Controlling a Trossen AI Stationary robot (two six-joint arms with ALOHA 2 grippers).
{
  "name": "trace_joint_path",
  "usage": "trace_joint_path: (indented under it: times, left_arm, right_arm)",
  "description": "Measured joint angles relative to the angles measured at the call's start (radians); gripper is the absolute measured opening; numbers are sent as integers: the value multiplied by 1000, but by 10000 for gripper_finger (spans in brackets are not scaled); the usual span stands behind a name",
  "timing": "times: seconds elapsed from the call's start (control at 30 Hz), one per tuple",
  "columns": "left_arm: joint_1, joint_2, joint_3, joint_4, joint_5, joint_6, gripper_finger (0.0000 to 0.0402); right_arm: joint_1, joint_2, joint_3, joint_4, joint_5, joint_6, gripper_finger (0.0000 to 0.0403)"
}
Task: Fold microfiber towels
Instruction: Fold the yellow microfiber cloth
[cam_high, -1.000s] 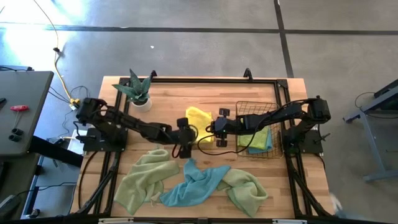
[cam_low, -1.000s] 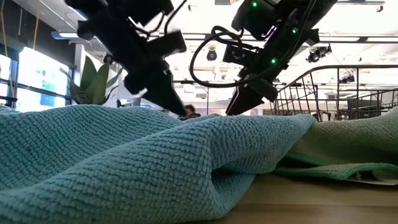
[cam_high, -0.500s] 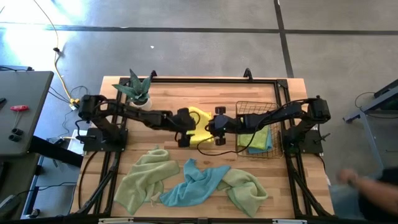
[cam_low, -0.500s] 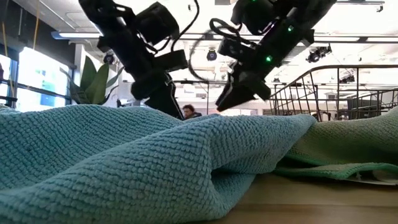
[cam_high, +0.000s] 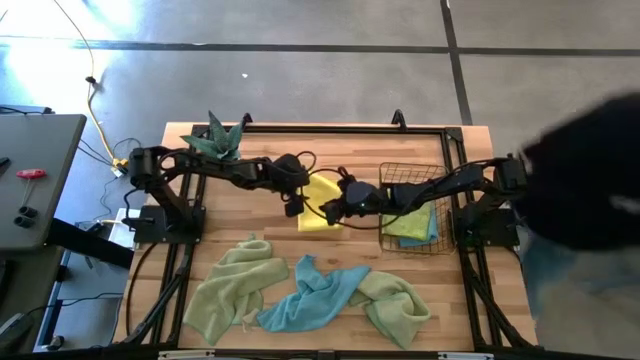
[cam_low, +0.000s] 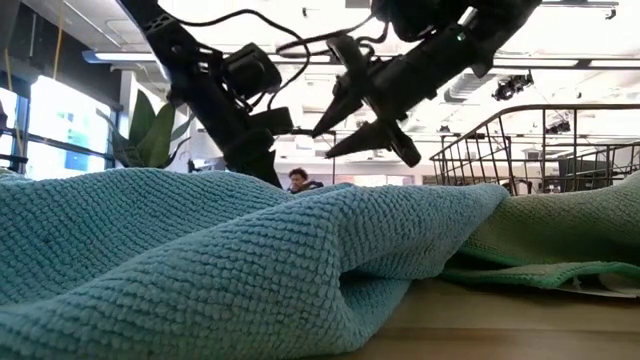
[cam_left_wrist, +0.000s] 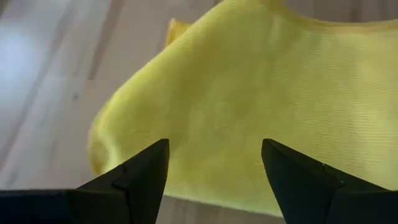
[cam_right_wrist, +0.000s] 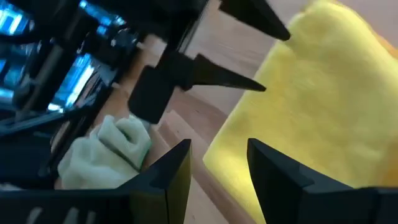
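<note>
A yellow towel lies flat on the table's middle, partly folded. My left gripper hovers open at its left edge, its fingers spread above the yellow cloth. My right gripper stands open over the towel's near right part, with nothing between its fingers. Near the front edge lie a pale green towel, a light blue towel and another green towel, all crumpled. Folded green and blue towels sit in the basket.
A copper wire basket stands at the right beside the yellow towel. A potted plant is at the far left corner. A person's dark shape shows past the table's right edge. The light blue towel fills the low view's foreground.
My left gripper has swung from beside the yellow towel's near left corner toward the table's far edge, to the yellow towel's left edge. My right gripper has rolled about its own axis while staying over the yellow towel. A person has come into view at the right.
</note>
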Motion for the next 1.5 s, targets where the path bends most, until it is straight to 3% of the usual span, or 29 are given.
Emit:
trace_joint_path:
  times: [0.27,0.53,0.7,0.93,1.17,1.5]
  left_arm:
    - [-2,45,-2,31,37,25,229]
    - [6,61,-1,38,32,46,214]
    - [6,85,-2,28,32,69,206]
    - [6,109,1,18,33,62,202]
    - [5,106,3,-20,32,-63,202]
    - [-6,102,6,-108,27,-398,202]
  right_arm:
    - [-7,4,0,-37,-18,248,149]
    - [5,18,0,-15,4,266,149]
    - [3,18,0,19,25,362,149]
    - [-5,18,0,0,-5,390,149]
    - [-4,18,0,-18,-11,365,149]
    - [-11,18,0,-55,-8,146,149]
